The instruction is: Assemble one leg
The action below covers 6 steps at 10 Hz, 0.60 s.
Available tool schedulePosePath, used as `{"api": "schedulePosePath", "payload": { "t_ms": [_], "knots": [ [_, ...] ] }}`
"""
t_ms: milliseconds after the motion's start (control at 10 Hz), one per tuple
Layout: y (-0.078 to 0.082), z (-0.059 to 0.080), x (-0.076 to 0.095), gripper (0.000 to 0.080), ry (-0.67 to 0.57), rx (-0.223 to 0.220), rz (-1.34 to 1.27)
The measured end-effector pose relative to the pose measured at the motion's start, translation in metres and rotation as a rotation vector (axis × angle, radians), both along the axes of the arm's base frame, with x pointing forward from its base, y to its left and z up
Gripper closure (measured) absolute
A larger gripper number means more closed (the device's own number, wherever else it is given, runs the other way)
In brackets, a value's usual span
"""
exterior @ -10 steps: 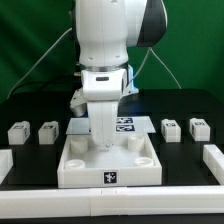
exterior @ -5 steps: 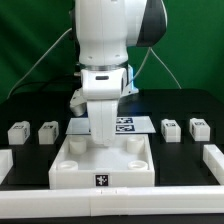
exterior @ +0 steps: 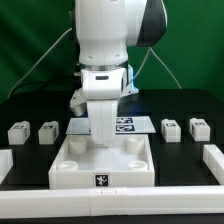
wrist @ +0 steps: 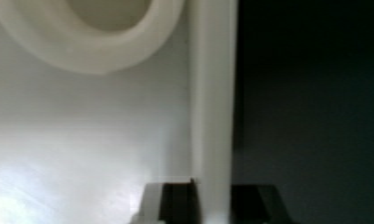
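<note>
Several legs, small white blocks with tags, lie on the black table: two at the exterior view's left [exterior: 17, 131] [exterior: 47, 131] and two at its right [exterior: 171, 128] [exterior: 199, 128]. The large white tray [exterior: 70, 165] with round sockets lies in the front middle. My gripper [exterior: 103, 143] reaches down into the tray's back part, its fingertips hidden by the hand. In the wrist view my gripper [wrist: 214, 205] has one dark finger [wrist: 177, 203] on each side of the tray's raised rim [wrist: 212, 100], shut on it. A round socket [wrist: 113, 35] shows beside the rim.
The marker board [exterior: 126, 125] lies behind the arm. White bars lie at the exterior view's left front [exterior: 5, 160], right front [exterior: 213, 157] and along the front edge [exterior: 110, 197]. A cable hangs behind the arm.
From 1.0 s ago to 0.5 s ago the tray slid slightly toward the exterior view's left and front with my gripper on its rim. Nothing has visibly moved since.
</note>
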<state>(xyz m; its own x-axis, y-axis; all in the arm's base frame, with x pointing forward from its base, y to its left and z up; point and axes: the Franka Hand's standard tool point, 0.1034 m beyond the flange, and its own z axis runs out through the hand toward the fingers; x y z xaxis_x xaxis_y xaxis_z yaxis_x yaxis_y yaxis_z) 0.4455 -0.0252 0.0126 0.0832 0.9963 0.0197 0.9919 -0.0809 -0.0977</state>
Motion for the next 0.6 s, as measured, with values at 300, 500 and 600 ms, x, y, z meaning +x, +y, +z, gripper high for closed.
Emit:
{"api": "schedulePosePath", "payload": {
  "t_ms": [300, 500, 600],
  "knots": [
    [0.013, -0.001, 0.010, 0.0732, -0.010, 0.010, 0.024],
    [0.040, -0.001, 0.031, 0.0732, -0.037, 0.032, 0.064],
    [0.054, -0.001, 0.041, 0.0732, -0.049, 0.045, 0.084]
  ]
}}
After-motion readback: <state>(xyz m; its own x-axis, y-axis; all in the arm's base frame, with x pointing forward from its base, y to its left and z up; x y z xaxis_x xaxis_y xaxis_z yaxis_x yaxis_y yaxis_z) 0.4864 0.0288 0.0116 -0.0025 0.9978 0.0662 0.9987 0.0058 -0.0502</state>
